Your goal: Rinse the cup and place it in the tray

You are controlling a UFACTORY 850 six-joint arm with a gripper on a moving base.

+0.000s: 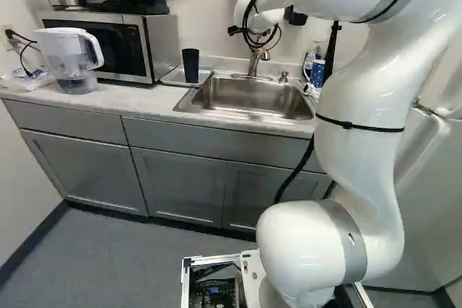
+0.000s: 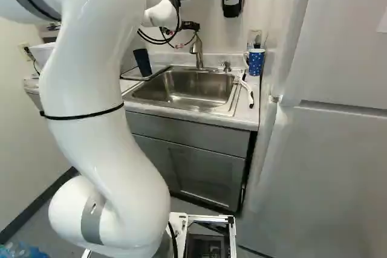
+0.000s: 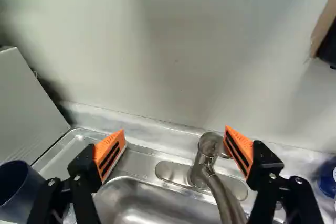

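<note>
Its fingers apart, the end effector (image 2: 191, 26) hangs near the faucet (image 3: 197, 171). In the left base view, a dark cup (image 1: 190, 67) stands at ten o'clock from the sink (image 1: 245, 97).

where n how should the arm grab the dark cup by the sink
Probably by the side wall of the dark cup, around mid-height, coming in level from the front, one finger on either flank. It stands upright, mouth up, tapering slightly towards its base, with no handle in sight. The microwave is close on one side.
</note>
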